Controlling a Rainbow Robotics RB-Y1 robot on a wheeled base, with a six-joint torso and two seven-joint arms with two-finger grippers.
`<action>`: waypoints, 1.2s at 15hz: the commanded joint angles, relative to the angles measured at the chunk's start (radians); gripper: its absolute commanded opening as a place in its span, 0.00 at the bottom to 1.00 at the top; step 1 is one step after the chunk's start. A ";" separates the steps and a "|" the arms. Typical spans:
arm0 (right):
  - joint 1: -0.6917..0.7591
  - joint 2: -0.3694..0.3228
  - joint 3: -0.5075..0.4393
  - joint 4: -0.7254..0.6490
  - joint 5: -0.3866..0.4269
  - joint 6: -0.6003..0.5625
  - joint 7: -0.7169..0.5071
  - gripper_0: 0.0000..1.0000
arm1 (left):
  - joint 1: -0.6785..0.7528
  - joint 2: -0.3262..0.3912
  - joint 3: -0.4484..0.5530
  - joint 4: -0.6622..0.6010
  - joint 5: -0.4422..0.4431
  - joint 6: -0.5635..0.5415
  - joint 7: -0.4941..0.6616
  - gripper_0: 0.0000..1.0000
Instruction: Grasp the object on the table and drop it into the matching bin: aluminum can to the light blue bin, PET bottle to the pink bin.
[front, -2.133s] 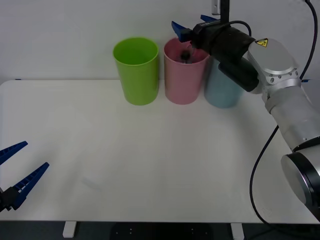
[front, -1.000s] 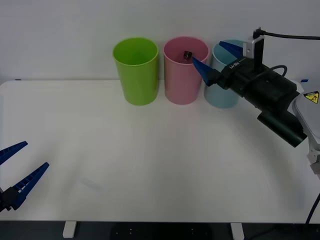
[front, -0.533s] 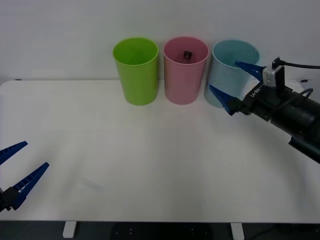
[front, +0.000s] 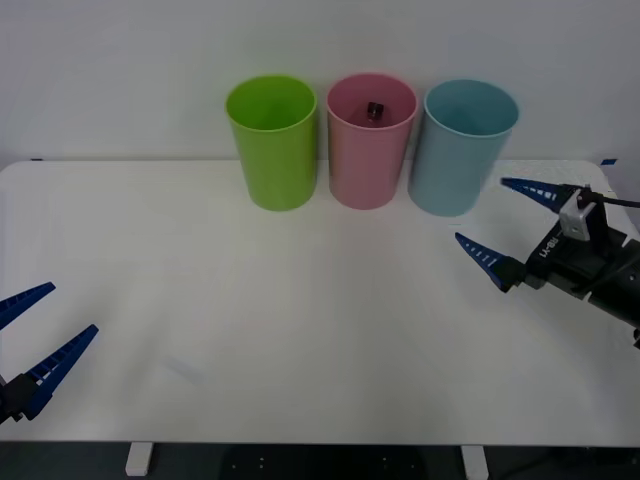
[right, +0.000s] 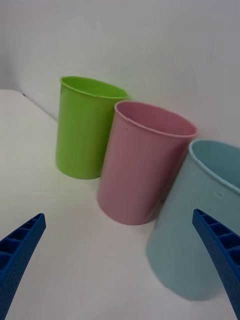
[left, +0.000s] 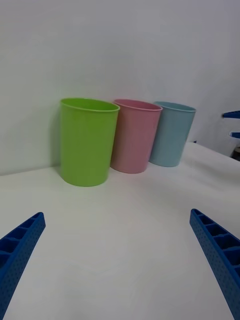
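Observation:
The PET bottle (front: 376, 110) lies inside the pink bin (front: 370, 155); just its dark top shows against the far inner wall. The light blue bin (front: 462, 150) stands right of the pink one at the back of the white table (front: 300, 300). My right gripper (front: 480, 209) hovers open and empty over the table's right side, in front of the light blue bin. Its wrist view faces the pink bin (right: 142, 170) and light blue bin (right: 200, 235) past its own open gripper (right: 119, 215). My left gripper (front: 75, 308) rests open at the front left corner.
A lime green bin (front: 272, 140) stands left of the pink one, the three in a tight row by the wall. The left wrist view shows the green bin (left: 87, 142), pink bin (left: 135, 135) and light blue bin (left: 171, 132) across bare tabletop.
The right arm has drawn back from above the pink bin, moving right and down to the table's right side with its fingers open. The bottle stays in the pink bin. The left arm is still.

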 joint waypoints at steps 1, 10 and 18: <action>0.047 0.009 -0.072 -0.001 -0.003 -0.102 0.005 1.00 | 0.000 0.000 0.000 0.000 0.000 0.000 0.000 1.00; 0.205 0.019 -0.126 -0.064 -0.101 -0.172 -0.002 1.00 | 0.000 0.000 0.000 0.000 0.000 0.000 0.000 1.00; 0.260 0.020 -0.129 -0.074 -0.114 -0.206 0.002 1.00 | 0.000 0.000 0.000 0.000 0.000 0.000 0.000 1.00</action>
